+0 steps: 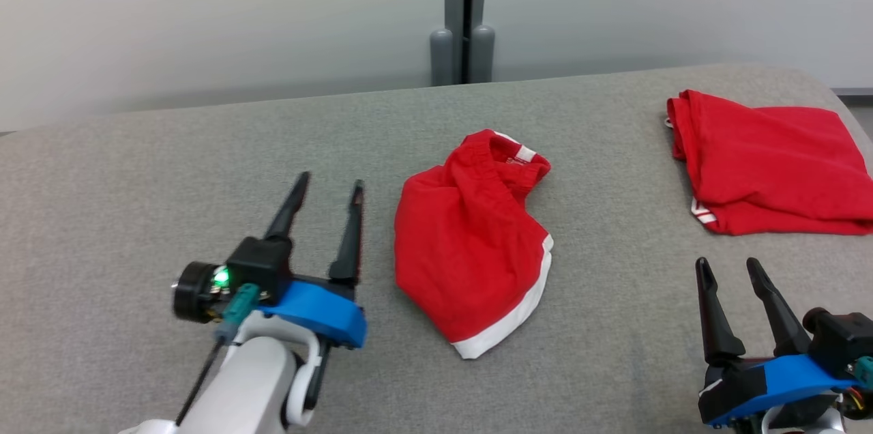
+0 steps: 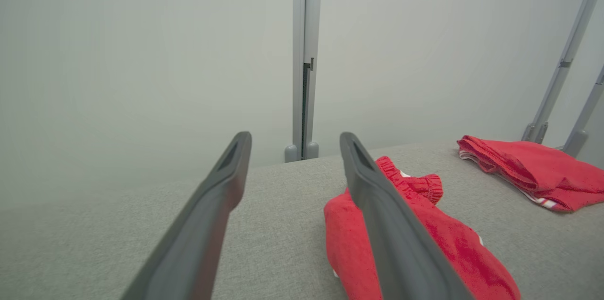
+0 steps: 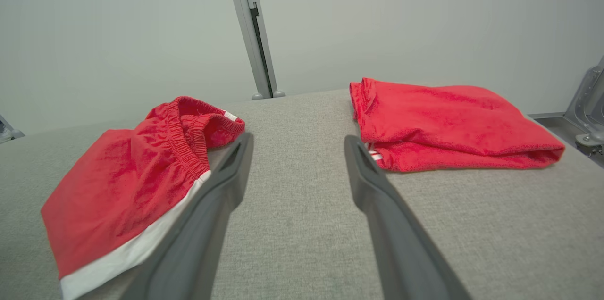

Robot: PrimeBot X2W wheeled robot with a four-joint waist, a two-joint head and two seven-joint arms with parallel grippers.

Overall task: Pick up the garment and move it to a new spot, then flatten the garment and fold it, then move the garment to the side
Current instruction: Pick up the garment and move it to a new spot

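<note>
Pick-up not begun: left claw [image 1: 331,179], right claw [image 1: 726,263] wide open, empty, near crumpled red shorts [image 1: 470,250]. Next: reach, pinch, lift.

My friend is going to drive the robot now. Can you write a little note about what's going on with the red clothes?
Left gripper: open, empty, just left of the crumpled red shorts, not touching them.
Right gripper: open, empty, nearer than the folded red garment.
Shorts lie mid grey padded surface; the folded garment is at its far right.
Done: one garment looks folded and set aside.
Left: pick up the shorts, move, flatten, fold, put aside.
</note>
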